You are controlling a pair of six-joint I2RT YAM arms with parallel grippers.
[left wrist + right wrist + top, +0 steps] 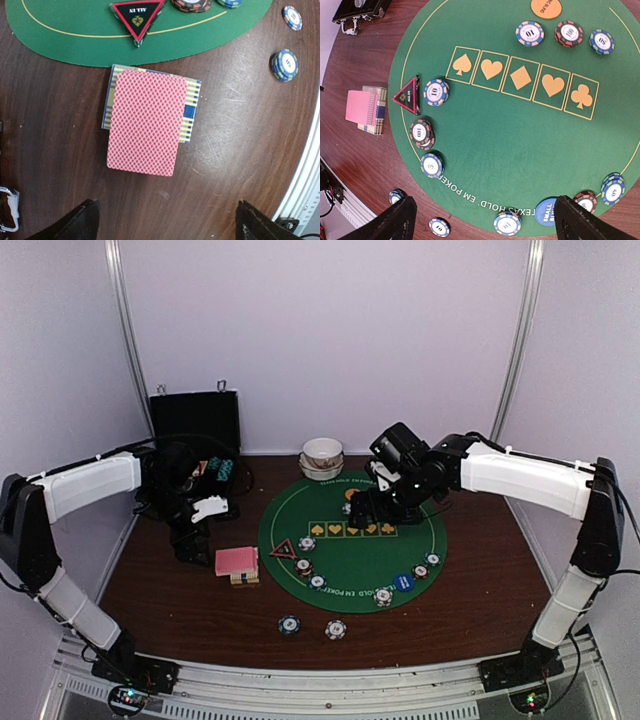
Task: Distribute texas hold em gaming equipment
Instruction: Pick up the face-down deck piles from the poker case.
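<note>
Jaws apart; cards lengthwise toward mat

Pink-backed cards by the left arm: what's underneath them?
A flat yellow-striped, blue-edged box lies under the pink-backed cards, showing along its top, left and right edges. Its face is covered, so any print is hidden.

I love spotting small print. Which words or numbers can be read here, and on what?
"ALL IN": red-rimmed black triangle marker.
"TEXAS HOLD 'EM POKER": round green felt mat, along its edge.
"10", "100", "50": stripe-edged round poker chips.
"SMALL": round blue disc, rest hidden.
Too blurred: round orange disc.
</note>
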